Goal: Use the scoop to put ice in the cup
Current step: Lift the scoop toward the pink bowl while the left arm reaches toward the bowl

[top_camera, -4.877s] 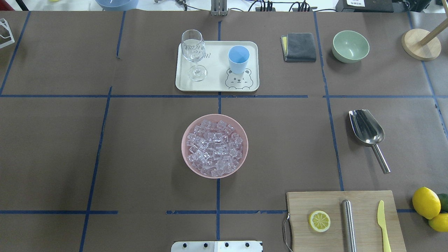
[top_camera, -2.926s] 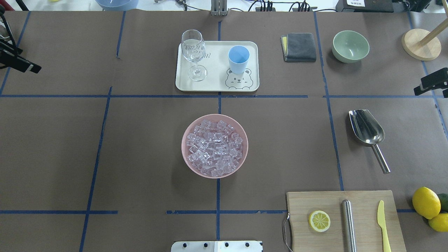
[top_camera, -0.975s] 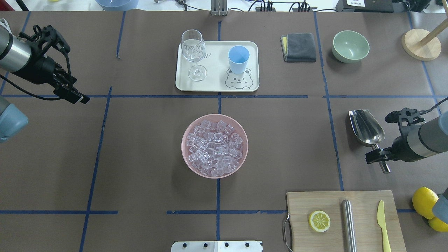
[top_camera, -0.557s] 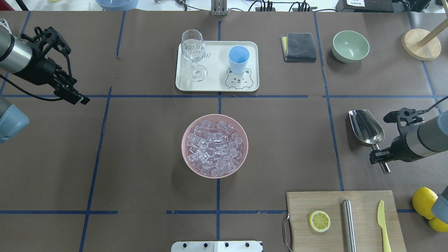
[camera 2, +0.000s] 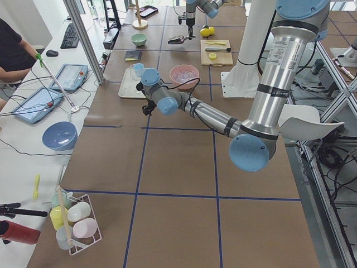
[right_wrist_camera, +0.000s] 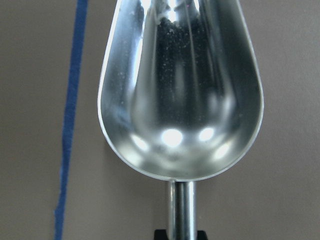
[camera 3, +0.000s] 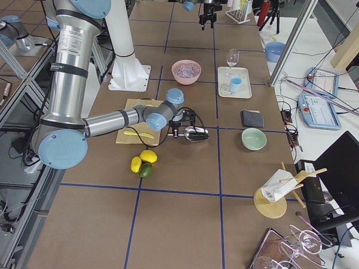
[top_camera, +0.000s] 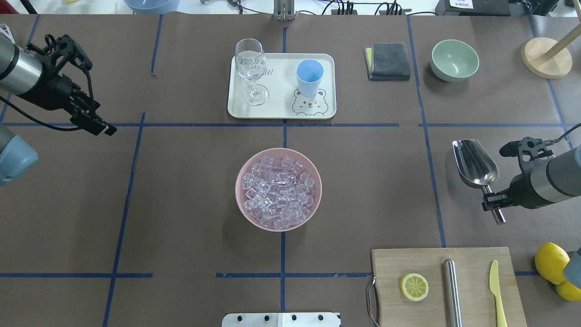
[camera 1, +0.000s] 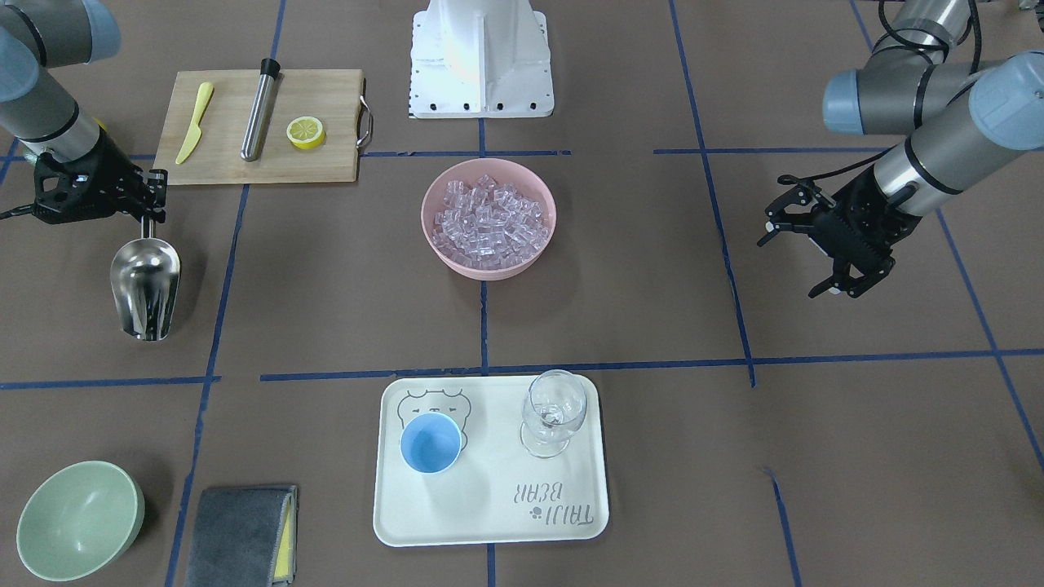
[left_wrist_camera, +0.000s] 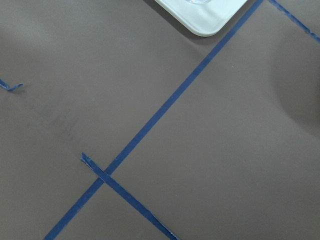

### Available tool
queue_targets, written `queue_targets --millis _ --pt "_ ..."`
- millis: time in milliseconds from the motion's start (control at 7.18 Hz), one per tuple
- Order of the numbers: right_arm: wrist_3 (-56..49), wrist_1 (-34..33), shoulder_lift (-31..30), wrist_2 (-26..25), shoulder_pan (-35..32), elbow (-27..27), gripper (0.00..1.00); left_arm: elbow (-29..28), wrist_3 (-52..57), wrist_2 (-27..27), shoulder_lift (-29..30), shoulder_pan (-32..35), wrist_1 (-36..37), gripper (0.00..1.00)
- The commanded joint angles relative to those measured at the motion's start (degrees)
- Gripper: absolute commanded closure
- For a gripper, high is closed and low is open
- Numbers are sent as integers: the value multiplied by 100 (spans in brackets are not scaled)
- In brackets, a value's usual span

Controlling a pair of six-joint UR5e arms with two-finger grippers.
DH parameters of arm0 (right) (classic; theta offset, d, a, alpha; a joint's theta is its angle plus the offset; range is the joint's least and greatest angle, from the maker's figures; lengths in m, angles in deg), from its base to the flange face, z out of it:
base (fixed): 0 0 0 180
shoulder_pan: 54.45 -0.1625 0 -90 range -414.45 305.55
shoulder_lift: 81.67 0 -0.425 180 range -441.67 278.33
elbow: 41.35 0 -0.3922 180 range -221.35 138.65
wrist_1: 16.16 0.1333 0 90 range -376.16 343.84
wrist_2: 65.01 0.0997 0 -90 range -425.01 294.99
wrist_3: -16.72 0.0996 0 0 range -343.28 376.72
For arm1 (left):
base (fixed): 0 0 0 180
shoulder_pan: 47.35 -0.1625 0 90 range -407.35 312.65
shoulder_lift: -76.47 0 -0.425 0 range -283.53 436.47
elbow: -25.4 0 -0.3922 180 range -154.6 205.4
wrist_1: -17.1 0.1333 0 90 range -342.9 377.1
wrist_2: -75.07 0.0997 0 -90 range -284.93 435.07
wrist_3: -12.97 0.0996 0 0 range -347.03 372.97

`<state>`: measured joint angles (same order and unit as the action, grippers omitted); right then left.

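The steel scoop (top_camera: 474, 163) is at the table's right side, its bowl empty in the right wrist view (right_wrist_camera: 180, 100). My right gripper (top_camera: 494, 203) is shut on its rod handle, just behind the bowl; it also shows in the front view (camera 1: 148, 214) above the scoop (camera 1: 145, 281). The ice (top_camera: 278, 193) fills a pink bowl (top_camera: 237, 190) at the table's middle. The light-blue cup (top_camera: 309, 75) stands empty on a white tray (top_camera: 281, 106) at the back. My left gripper (top_camera: 105, 129) is open and empty, far left, above bare table.
A wine glass (top_camera: 250, 59) stands on the tray left of the cup. A cutting board (top_camera: 390, 268) with a lemon slice (top_camera: 414, 286), steel cylinder (top_camera: 452, 290) and yellow knife (top_camera: 497, 290) is at the front right. Lemons (top_camera: 552, 262), a green bowl (top_camera: 454, 59) and a grey cloth (top_camera: 388, 60) are on the right.
Both arms came into view. My right gripper moved onto the scoop's handle and closed on it; the scoop has shifted slightly away from the robot. The left arm has held still for the last second.
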<state>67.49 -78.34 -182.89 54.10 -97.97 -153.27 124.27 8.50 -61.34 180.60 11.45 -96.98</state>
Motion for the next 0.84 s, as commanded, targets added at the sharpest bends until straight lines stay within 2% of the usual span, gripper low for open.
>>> queue_targets --millis 0,279,418,697 --pt "-6 -14 50 -55 -495 -600 100 53 -19 0 36 0 0 0" --pt "-23 -67 85 33 -989 -1137 100 44 -10 0 116 0 0 0" --pt "-58 -189 302 216 -1148 -1139 100 44 -10 0 125 0 0 0" --pt "-382 -505 497 113 -1237 -1156 100 53 -28 0 159 0 0 0"
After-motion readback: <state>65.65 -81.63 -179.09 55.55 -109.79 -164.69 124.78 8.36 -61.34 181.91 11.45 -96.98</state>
